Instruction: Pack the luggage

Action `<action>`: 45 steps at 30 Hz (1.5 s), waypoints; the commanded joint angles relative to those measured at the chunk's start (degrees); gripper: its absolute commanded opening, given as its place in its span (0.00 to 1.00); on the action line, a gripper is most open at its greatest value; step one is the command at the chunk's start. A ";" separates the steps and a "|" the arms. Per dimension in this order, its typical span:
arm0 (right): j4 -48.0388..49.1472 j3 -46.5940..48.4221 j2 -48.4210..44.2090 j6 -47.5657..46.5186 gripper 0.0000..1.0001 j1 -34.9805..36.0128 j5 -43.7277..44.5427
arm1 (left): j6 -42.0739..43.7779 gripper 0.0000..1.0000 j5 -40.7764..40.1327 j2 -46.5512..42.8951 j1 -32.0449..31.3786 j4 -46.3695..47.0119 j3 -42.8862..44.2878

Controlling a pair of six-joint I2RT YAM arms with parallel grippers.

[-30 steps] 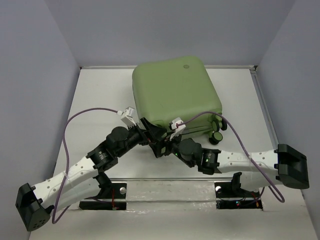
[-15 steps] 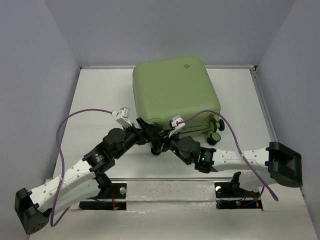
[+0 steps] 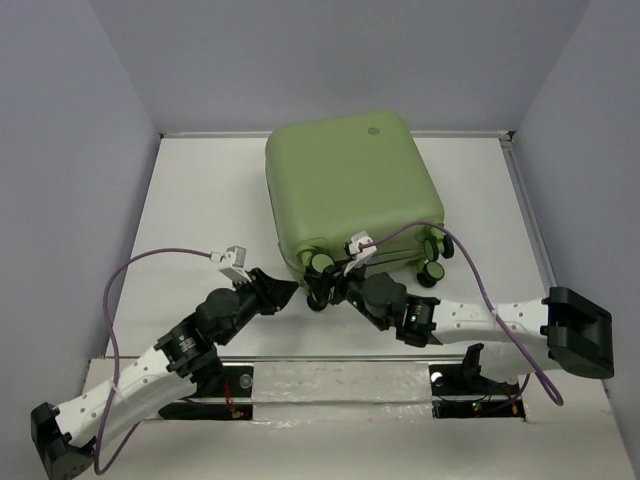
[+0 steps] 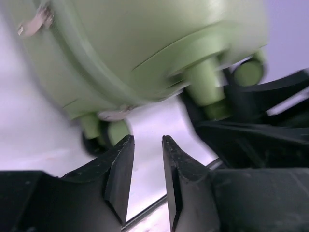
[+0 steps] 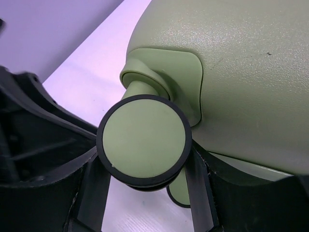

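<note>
The luggage (image 3: pixel 350 190), a pale green hard-shell suitcase, lies shut and flat at the back middle of the table, logo side up. Its near edge carries black-and-green caster wheels. My right gripper (image 3: pixel 322 288) reaches in from the right at the near-left corner. In the right wrist view its jaws (image 5: pixel 147 193) are shut on one caster wheel (image 5: pixel 144 137), with the shell (image 5: pixel 241 72) just above. My left gripper (image 3: pixel 288 291) hangs just left of that corner, clear of the shell (image 4: pixel 145 48). Its fingers (image 4: pixel 147 142) stand a narrow gap apart with nothing between them.
Two more caster wheels (image 3: pixel 434 268) stick out at the suitcase's near-right corner. Purple cables (image 3: pixel 150 262) loop over both arms. Grey walls (image 3: pixel 80 150) close in the white table (image 3: pixel 200 190) on the left, back and right. The right arm's black links (image 4: pixel 256 125) crowd the left wrist's view.
My left gripper has drawn back from the suitcase's near edge toward the near left, and its jaws have narrowed. My right gripper has closed onto the caster wheel. The suitcase has not moved.
</note>
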 commanded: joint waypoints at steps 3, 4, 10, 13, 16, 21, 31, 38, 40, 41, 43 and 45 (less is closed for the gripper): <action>5.58 1.55 -3.64 -0.80 0.07 -1.59 4.79 | 3.05 0.35 0.17 8.25 -0.19 10.62 -3.40; 5.49 1.63 -3.73 -0.80 0.07 -1.59 4.79 | 3.75 0.35 -0.01 11.05 -0.19 11.50 -2.78; 5.14 1.90 -3.20 -0.63 0.07 -1.59 4.00 | 7.79 0.41 -0.36 18.63 -0.37 17.84 -1.20; 5.14 2.25 -2.68 -0.80 0.07 -1.59 3.30 | 9.20 0.45 -0.62 20.65 -0.46 19.33 -0.85; 5.14 2.86 -1.89 -0.89 0.07 -1.59 2.51 | 10.17 0.47 -0.63 23.12 -0.55 20.30 -0.23; 5.22 3.13 -1.27 -0.54 0.07 -1.59 1.72 | 11.84 0.56 -2.46 24.17 -0.99 20.91 0.30; 5.92 2.78 -0.83 0.69 0.07 -1.59 -0.31 | 13.77 0.46 -6.68 28.83 -1.69 21.53 2.58; 6.45 1.20 -1.36 1.75 0.07 -1.59 -0.49 | 14.30 0.12 -9.94 29.63 -1.95 20.83 2.76; 6.19 0.15 -2.49 1.92 0.07 -1.59 -0.13 | 14.13 0.06 -11.86 29.54 -1.95 18.81 3.20; 6.02 -0.21 -3.02 2.01 0.07 -1.59 0.30 | 13.69 0.06 -12.66 29.36 -1.95 16.72 3.46; 5.40 -1.00 -4.25 2.10 0.07 -1.59 0.39 | 12.55 0.06 -14.59 29.19 -1.95 13.63 3.99; 3.82 -2.32 -6.62 2.36 0.07 -1.59 0.83 | 10.62 0.06 -17.49 28.31 -1.95 9.08 4.52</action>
